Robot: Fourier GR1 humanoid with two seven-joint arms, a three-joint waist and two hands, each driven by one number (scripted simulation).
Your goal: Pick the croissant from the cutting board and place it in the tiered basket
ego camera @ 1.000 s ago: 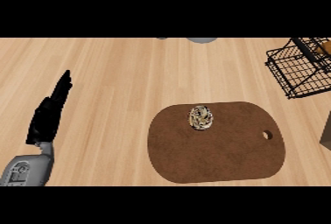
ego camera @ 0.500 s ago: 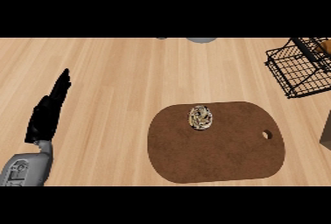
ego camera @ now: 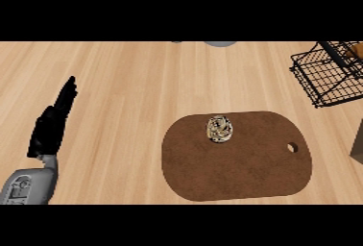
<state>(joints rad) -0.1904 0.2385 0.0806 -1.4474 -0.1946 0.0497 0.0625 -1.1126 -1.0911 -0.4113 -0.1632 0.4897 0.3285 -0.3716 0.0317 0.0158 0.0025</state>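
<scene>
The black left robot hand [ego camera: 51,127] shows at the left side of the head view, above its grey forearm [ego camera: 28,185], which comes in from the lower left corner. The hand is open and holds nothing. Its fingers [ego camera: 67,91] are straight and close together, and they point away from the robot with a slight lean to the right. It looks edge-on, thin and blade-like, and is over the light wooden bench [ego camera: 142,77]. It is well apart from the dark brown, rounded wooden cutting board [ego camera: 234,168].

The small golden-brown croissant with dark streaks [ego camera: 220,129] lies on the cutting board, near the board's far edge and a little left of its middle. Its long axis runs nearly straight away from the robot, top to bottom in the view, with one tip toward the far edge and the other toward the board's middle. Nothing touches it but the board.

The board has a small round hole [ego camera: 292,147] near its right edge. The black wire tiered basket [ego camera: 330,77] stands in the upper right corner, well apart from the board and cut off by the view's edge. A brown block [ego camera: 358,149] shows partly at the right edge, just beside the board. A grey round object [ego camera: 220,43] shows partly at the bench's far edge.
</scene>
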